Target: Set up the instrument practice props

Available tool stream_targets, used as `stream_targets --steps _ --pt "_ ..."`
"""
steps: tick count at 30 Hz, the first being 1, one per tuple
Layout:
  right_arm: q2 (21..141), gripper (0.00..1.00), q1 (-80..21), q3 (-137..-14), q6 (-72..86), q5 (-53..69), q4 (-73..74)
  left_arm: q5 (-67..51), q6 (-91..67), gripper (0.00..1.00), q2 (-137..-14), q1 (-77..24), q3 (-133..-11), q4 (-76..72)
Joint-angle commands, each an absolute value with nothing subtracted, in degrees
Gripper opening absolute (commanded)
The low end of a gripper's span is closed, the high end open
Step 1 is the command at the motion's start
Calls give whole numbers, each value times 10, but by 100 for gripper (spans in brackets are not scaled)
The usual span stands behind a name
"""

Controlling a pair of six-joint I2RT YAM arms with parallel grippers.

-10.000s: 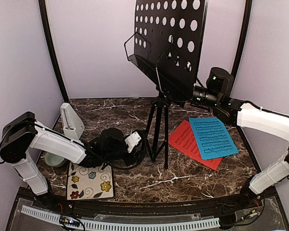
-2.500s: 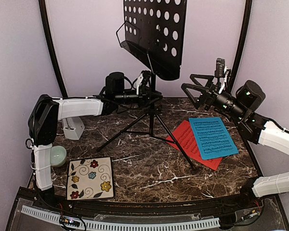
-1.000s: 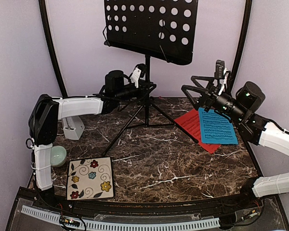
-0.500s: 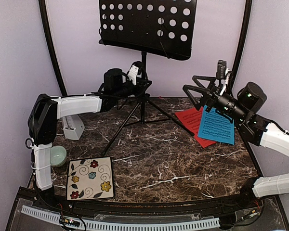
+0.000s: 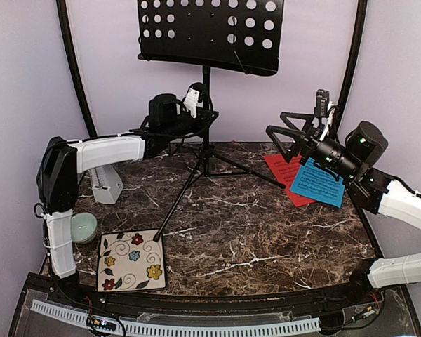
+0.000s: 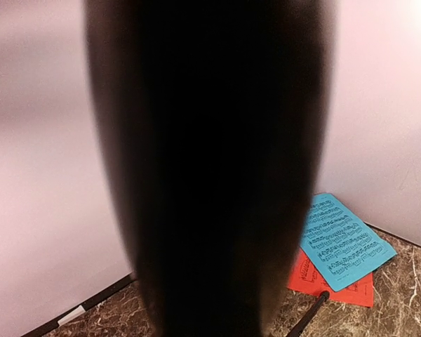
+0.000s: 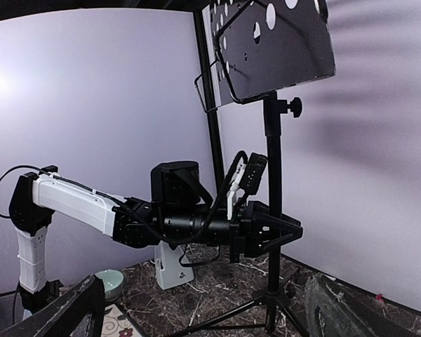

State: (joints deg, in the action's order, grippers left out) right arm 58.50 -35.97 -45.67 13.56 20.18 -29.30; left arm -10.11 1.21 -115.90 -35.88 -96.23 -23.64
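The black perforated music stand [image 5: 210, 31] is upright at the back centre, its desk facing forward. My left gripper [image 5: 208, 119] is shut on its pole [image 7: 272, 210], which fills the left wrist view as a dark blur [image 6: 210, 175]. One tripod leg reaches the red sheet [image 5: 282, 170]; the blue sheet [image 5: 321, 184] lies askew on top of it. The whitish metronome [image 5: 107, 184] stands at the left behind my left arm. My right gripper [image 5: 275, 121] hovers open and empty above the sheets, right of the stand.
A floral tile [image 5: 131, 260] lies at the front left, with a tripod foot [image 5: 156, 237] at its right corner. A pale green bowl [image 5: 83, 226] sits by the left arm's base. Purple walls and black frame posts [image 5: 351, 63] close the back.
My left gripper has carried the stand a little left and back, and its desk has turned to face front. The two sheets have slid and rotated toward the back right. The right gripper has opened and moved a little.
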Motion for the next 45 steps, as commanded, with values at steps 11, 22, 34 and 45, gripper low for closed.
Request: stream_targets --steps 11,22,34,45 --pt "587 100 -356 -447 135 180 -311 26 4 0 -1026 -358 -918 -406" --pt "593 99 -356 -443 136 170 -313 124 0 0 -1012 -370 -941 -381" --pt "587 99 -356 -438 133 167 -311 237 0 0 -1036 -423 -912 -439" --pt "584 99 -356 -432 132 164 -312 302 13 0 -1044 -445 -870 -447"
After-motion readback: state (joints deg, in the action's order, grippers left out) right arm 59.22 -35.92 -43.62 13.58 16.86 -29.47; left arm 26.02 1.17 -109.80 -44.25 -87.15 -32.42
